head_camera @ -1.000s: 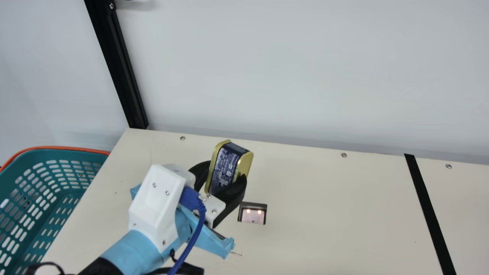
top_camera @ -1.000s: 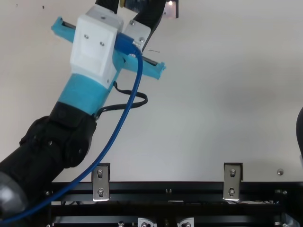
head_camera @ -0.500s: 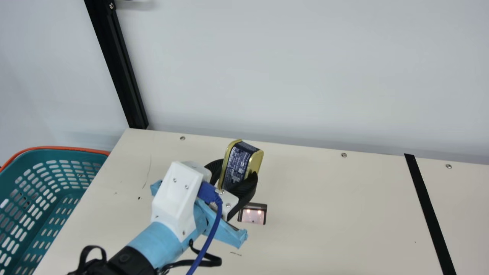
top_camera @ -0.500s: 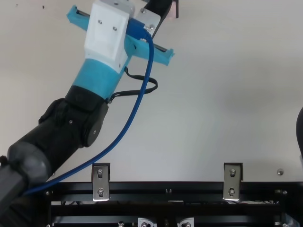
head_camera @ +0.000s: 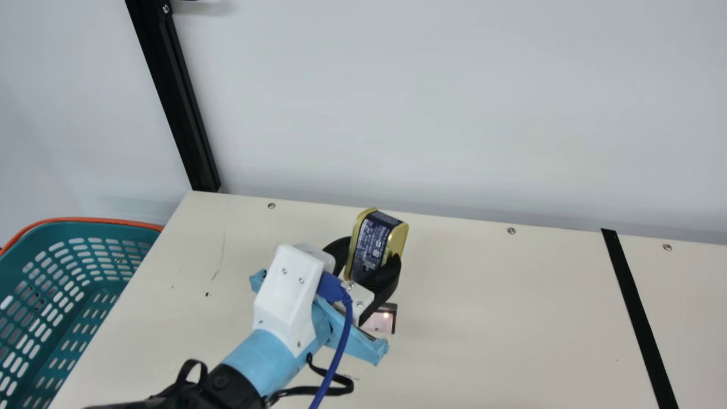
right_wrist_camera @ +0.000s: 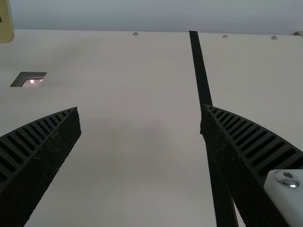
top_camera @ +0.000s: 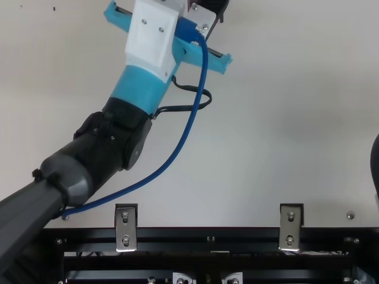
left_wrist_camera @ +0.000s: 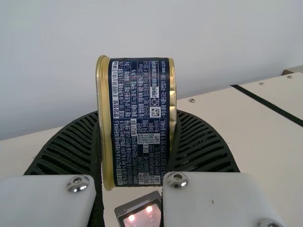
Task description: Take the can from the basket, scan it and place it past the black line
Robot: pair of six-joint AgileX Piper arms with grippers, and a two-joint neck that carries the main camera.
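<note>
In the main view my left gripper (head_camera: 366,264) is shut on the can (head_camera: 376,243), a gold-rimmed tin with a dark blue printed label, held tilted above the table behind the scanner (head_camera: 386,318), which the gripper partly covers. The left wrist view shows the can (left_wrist_camera: 138,120) squeezed between the ribbed fingers of my left gripper (left_wrist_camera: 137,142), with the lit scanner (left_wrist_camera: 142,213) below. My right gripper (right_wrist_camera: 140,120) stands open with nothing between its fingers. The black line (head_camera: 639,318) runs across the table's right part. At the left is the teal basket (head_camera: 85,238).
The cream table (head_camera: 500,307) meets a pale wall (head_camera: 431,113) at its back edge, where small screws sit. A black post (head_camera: 176,102) rises at the back left corner. A blue cable (top_camera: 189,127) hangs in a loop alongside my left arm.
My left arm has moved to the right in the main view, carrying the can along. Its gripper now covers part of the scanner, which was fully visible a second ago.
</note>
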